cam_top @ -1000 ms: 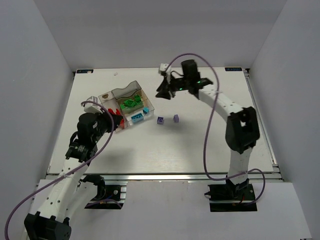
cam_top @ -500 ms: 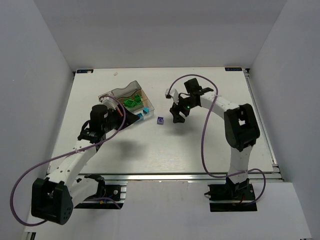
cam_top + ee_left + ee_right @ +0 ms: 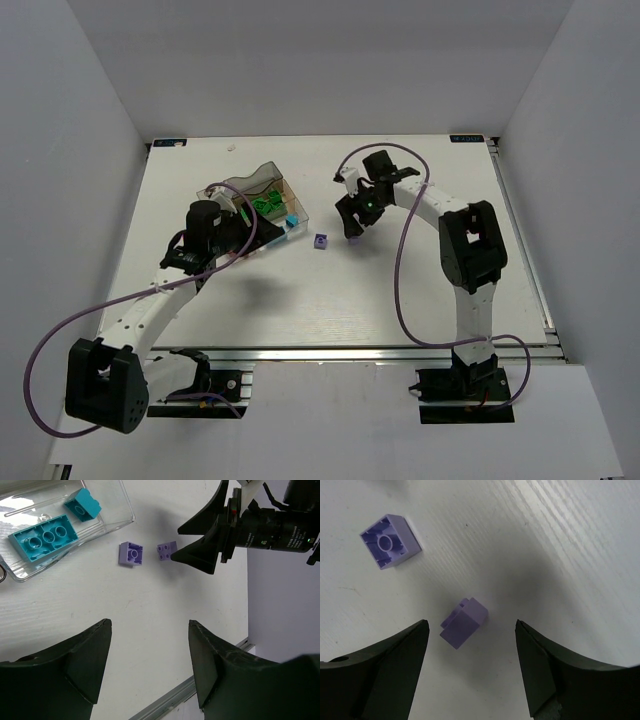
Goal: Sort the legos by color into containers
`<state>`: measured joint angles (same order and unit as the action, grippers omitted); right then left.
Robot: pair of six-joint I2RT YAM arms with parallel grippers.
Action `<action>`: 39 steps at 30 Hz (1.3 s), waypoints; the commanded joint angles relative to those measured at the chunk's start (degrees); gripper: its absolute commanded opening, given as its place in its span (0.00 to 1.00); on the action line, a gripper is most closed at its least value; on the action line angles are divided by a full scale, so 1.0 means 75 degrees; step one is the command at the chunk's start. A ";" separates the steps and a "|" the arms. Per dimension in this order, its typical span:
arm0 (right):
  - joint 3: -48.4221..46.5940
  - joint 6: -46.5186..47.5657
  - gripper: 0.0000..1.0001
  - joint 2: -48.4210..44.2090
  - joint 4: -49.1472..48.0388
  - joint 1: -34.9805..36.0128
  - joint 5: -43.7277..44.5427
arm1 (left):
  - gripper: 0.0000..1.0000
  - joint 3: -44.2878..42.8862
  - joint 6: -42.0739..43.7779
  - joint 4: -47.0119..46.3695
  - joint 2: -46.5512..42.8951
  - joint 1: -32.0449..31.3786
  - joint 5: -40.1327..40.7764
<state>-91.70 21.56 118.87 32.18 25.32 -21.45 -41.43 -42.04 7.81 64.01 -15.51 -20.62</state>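
The top camera overlooked the whole table (image 3: 330, 300); both wrist cameras faced down close, sharing two purple legos (image 3: 464, 622).

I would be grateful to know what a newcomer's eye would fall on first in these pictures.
Two pale purple bricks lie loose on the white table beside the clear box: an upside-down brick and a sideways brick. The right end effector hangs open over the sideways brick, one finger on either side. Green bricks and cyan bricks sit inside the box.
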 commanded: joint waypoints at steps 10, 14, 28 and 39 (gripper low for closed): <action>0.0321 -0.1058 0.64 0.0041 0.0056 0.0268 0.1056 | 0.73 -0.0077 -0.0008 -0.0175 0.0219 -0.0100 -0.0051; 0.0133 -0.1070 0.50 0.0264 0.0056 0.0397 0.0997 | 0.73 -0.0078 0.0027 -0.0081 0.0161 -0.0100 -0.0004; -0.0557 0.0699 0.00 -0.0685 -0.2492 0.0432 0.0050 | 0.73 0.0496 0.0039 0.0563 -0.1314 -0.0100 0.0721; -0.4095 -0.1362 0.00 0.2114 -0.6083 0.1486 -0.0269 | 0.73 -0.0206 0.0426 0.2180 -0.2335 -0.0100 0.2198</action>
<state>-118.48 16.51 128.77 -3.20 33.34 -24.16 -40.05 -40.27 19.38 48.14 -15.99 -8.78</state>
